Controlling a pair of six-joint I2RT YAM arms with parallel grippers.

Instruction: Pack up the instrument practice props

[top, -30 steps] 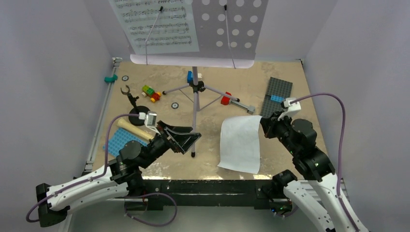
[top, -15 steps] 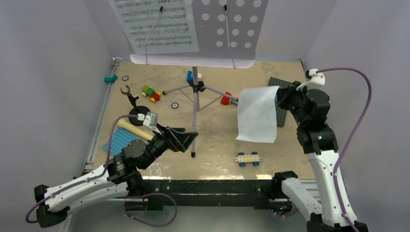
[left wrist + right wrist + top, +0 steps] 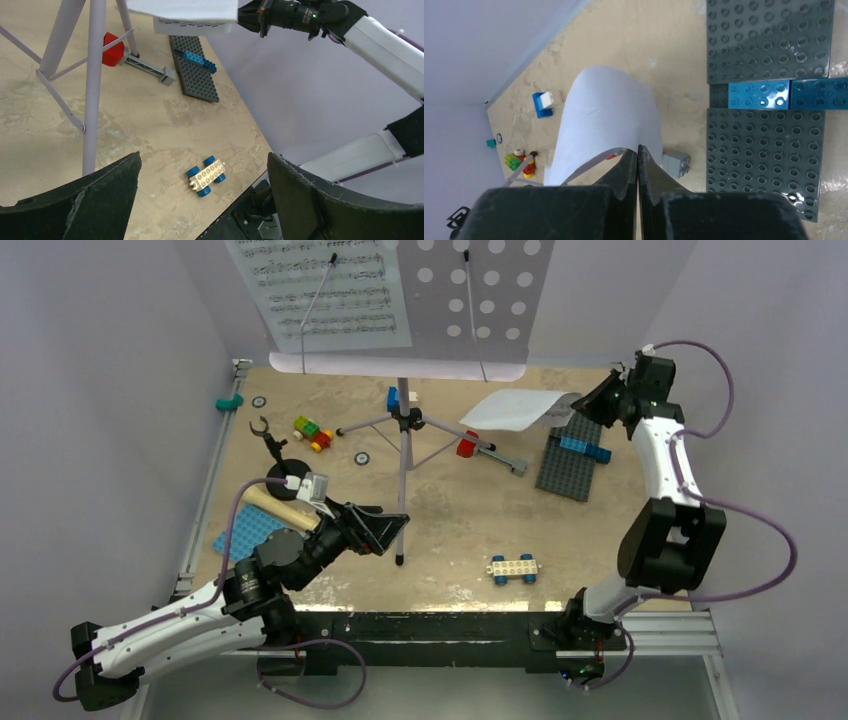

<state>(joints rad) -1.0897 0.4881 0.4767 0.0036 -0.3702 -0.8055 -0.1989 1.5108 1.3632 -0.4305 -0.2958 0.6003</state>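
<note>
Sheet-music page (image 3: 512, 408) pinched by right gripper (image 3: 571, 405) near far-right edge of table (image 3: 600, 530), left gripper (image 3: 385, 531) spread wide

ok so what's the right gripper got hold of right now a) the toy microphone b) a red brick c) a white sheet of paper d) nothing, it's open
c: the right wrist view shows the right gripper pinched shut on the edge of the curled white sheet.
</note>
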